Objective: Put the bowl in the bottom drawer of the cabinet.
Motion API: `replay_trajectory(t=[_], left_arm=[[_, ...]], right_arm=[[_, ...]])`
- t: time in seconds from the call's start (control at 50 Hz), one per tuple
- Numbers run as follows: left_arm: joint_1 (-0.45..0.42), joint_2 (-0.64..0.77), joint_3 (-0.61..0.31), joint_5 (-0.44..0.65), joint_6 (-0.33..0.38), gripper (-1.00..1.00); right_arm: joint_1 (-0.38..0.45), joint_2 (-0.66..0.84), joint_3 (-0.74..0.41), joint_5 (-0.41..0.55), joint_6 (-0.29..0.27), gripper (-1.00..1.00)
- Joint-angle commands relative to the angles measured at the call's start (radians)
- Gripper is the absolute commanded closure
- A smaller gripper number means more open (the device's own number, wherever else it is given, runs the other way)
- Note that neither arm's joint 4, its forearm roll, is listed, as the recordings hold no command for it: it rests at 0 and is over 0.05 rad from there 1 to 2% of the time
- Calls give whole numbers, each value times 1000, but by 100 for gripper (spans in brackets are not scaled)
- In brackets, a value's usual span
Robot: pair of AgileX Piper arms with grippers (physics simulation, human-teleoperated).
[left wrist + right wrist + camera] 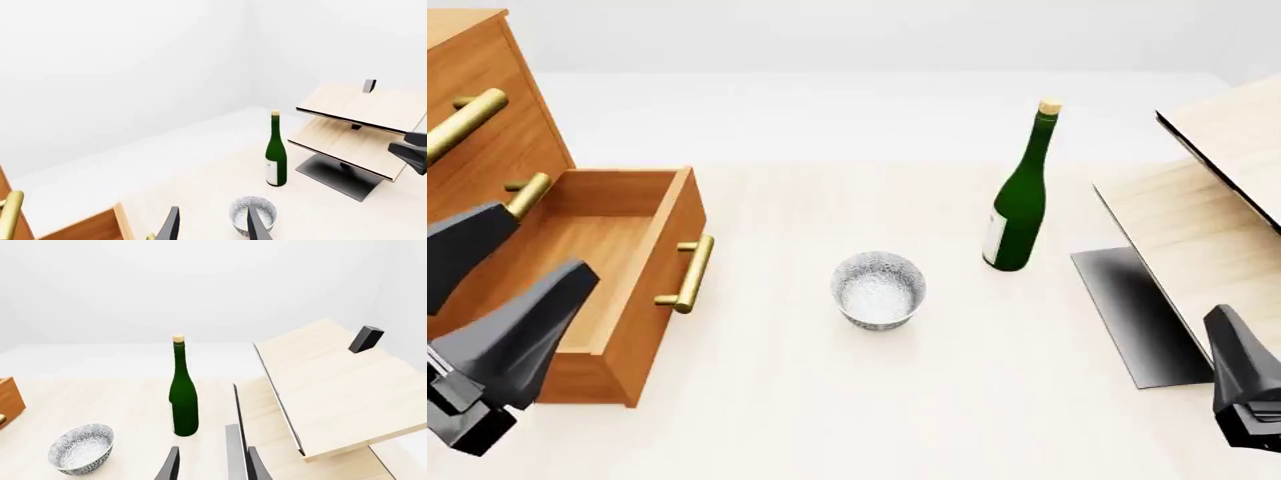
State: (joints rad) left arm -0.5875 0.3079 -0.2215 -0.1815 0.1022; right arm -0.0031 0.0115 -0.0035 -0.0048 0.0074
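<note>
The white, grey-speckled bowl (878, 288) stands upright on the table, right of the cabinet (481, 90). The bottom drawer (627, 225) is pulled out, and its brass handle (687, 272) faces the bowl. My left gripper (551, 240) hangs open over the drawer's near-left part, holding nothing. In the left wrist view the bowl (248, 211) sits just beyond one of the fingertips (255, 222). My right gripper (213, 465) is open and holds nothing at the table's near right, beside the pale box. The right wrist view has the bowl (81, 447) off to one side.
A green wine bottle (1021, 195) stands upright behind and to the right of the bowl. A pale light-wood box (1214, 190) with a black panel (1134, 310) fills the right side. Two upper drawers with brass handles (461, 120) are closed.
</note>
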Motion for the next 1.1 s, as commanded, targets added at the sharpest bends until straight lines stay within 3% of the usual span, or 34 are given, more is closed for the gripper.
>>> replay_trajectory(t=[0.02,0.58,0.8,1.1], left_arm=[[-1,126,-92,-23,3,-100],[-20,449,-403,79,28,-100],[-44,509,-520,167,24,-100],[-87,648,-627,195,36,-100]], right_arm=[[0,0,0,0,0,-100],[0,0,0,0,0,-100],[0,0,0,0,0,-100],[0,0,0,0,0,-100]])
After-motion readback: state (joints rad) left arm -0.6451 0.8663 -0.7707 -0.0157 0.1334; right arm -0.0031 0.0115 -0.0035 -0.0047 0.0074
